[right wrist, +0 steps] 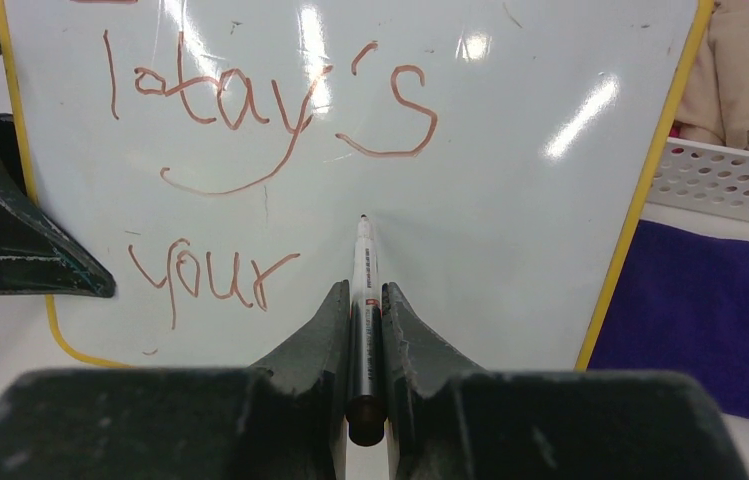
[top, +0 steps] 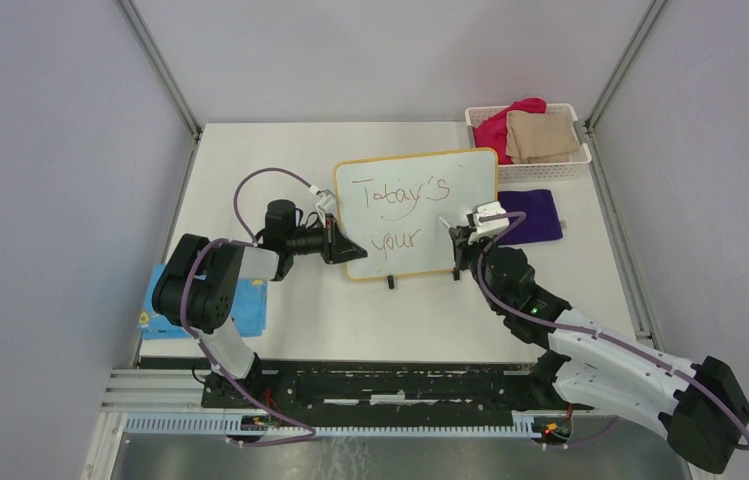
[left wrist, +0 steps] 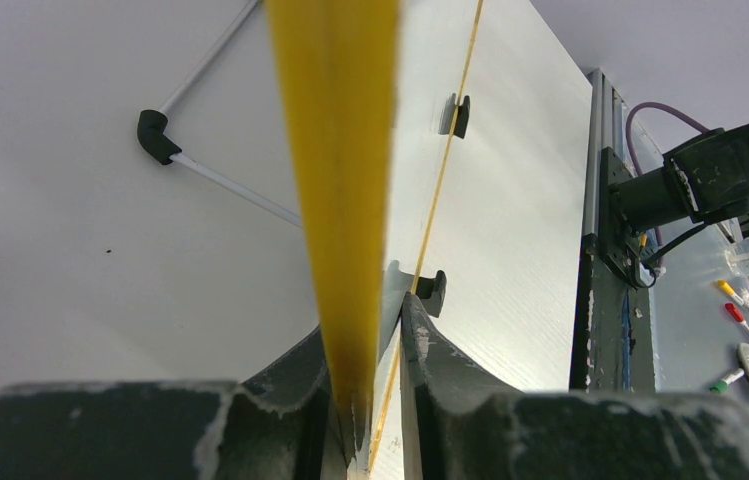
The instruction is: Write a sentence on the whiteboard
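glossy white whiteboard (top: 428, 250) with yellow-orange frame stands propped mid-table. left gripper (top: 342, 248) clamped on its left edge, likely steadying it against pen pressure. right gripper (right wrist: 364, 295) pinches a slim silver marker pen (right wrist: 363, 258), tip at the board beside "your". brown handwritten sentence (right wrist: 250, 130) reads only "today's your".

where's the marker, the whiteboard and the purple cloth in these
marker (right wrist: 364, 270): right wrist view, white barrel below the tip
whiteboard (top: 472, 180): top external view, bare white face right of the writing
purple cloth (top: 535, 215): top external view, its middle
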You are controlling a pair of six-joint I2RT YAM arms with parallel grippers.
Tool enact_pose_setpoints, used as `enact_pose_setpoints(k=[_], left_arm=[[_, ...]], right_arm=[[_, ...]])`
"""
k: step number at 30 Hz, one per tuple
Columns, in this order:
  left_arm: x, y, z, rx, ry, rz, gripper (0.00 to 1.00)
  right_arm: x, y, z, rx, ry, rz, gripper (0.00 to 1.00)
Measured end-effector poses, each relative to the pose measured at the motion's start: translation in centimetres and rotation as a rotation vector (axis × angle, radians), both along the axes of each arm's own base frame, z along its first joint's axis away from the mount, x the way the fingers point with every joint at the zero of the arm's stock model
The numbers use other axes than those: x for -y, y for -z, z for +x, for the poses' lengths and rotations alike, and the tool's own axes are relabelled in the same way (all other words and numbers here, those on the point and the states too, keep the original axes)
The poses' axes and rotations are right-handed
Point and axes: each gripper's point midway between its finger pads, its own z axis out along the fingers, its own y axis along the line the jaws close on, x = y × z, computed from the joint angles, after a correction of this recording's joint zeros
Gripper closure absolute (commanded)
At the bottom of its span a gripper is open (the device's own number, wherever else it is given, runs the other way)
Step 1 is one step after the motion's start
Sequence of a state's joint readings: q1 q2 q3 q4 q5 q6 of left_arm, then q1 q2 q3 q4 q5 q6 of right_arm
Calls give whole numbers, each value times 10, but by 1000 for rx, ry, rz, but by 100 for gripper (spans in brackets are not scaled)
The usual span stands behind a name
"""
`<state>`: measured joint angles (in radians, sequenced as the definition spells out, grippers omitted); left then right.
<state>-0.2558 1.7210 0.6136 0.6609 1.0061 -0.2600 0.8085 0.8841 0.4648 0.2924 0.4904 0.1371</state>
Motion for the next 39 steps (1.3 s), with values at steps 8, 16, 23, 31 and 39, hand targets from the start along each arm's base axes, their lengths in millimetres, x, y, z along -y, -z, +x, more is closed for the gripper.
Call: enact_pose_setpoints(k=[8, 16, 23, 31, 39], left_arm=[[0, 0, 0, 0, 0, 0, 98], [0, 0, 0, 0, 1, 0, 98], [0, 0, 0, 0, 0, 0, 98], [0, 0, 0, 0, 0, 0, 98], [0, 0, 0, -1, 0, 0, 98]], right_arm=[[-2, -3, 9, -3, 31, -18, 100], [1, 3, 12, -17, 51, -35, 100], [4, 9, 9, -25, 54, -33, 100], [9, 23, 1, -44, 48, -18, 100], [10, 43, -12, -73, 12, 16, 100]])
